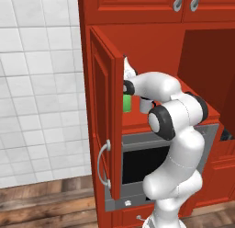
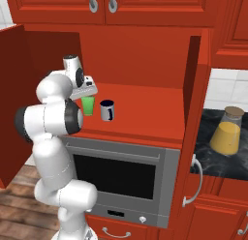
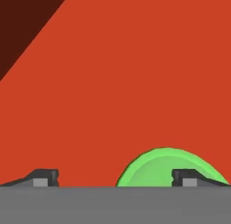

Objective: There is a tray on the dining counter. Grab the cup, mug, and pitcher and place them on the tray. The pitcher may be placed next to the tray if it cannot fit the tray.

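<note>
You see no writing anywhere. Your gripper (image 3: 115,178) hangs over the green cup (image 2: 87,105) near the shelf's (image 2: 145,120) left edge, jaws wide apart, holding nothing. The mug (image 2: 107,110) stands just right; the pitcher (image 2: 227,132) sits on the counter (image 2: 206,159), far right.

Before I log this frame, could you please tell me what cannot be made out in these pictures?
- Cup: its rim is covered by the gripper in the right base view; in the left base view the open cabinet door hides its left side.
- Cup in the hand view: its lower part is cut off at the bottom.
- Mug: partly behind the arm in the left base view.
- Pitcher: out of sight in the left base view.
</note>
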Motion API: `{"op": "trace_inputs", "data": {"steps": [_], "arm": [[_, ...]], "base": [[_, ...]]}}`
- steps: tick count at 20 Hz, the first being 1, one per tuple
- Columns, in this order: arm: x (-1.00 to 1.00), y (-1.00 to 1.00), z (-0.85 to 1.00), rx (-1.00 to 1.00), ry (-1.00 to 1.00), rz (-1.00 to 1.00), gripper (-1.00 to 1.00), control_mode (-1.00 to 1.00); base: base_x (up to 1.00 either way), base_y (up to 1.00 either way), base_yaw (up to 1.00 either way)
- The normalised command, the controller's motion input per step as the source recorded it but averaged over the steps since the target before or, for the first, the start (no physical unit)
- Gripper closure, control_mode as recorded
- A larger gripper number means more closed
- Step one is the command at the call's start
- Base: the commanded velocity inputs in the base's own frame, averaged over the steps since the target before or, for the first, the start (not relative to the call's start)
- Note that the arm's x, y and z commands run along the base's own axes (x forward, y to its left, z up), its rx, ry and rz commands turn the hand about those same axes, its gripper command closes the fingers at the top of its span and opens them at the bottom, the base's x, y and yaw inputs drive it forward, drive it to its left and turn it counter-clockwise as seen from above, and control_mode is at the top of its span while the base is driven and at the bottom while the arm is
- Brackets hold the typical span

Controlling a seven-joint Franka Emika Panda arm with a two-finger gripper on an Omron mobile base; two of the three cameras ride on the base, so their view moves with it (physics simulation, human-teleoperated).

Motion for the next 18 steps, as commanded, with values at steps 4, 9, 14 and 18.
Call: {"op": "trace_inputs", "data": {"steps": [4, 9, 14, 18], "arm": [[-0.08, 0.03, -0.32, 0.00, 0.09, 0.00, 1.00, -1.00], [-0.31, 0.00, -0.23, 0.00, 0.02, -0.02, 1.00, -1.00], [-0.50, -0.02, -0.20, 0.00, 0.00, -0.03, 1.00, -1.00], [-0.54, -0.03, -0.18, 0.00, 0.00, -0.05, 1.00, -1.00]], "base": [[0.00, 0.00, 0.00], [0.00, 0.00, 0.00], [0.00, 0.00, 0.00], [0.00, 0.00, 0.00]]}}
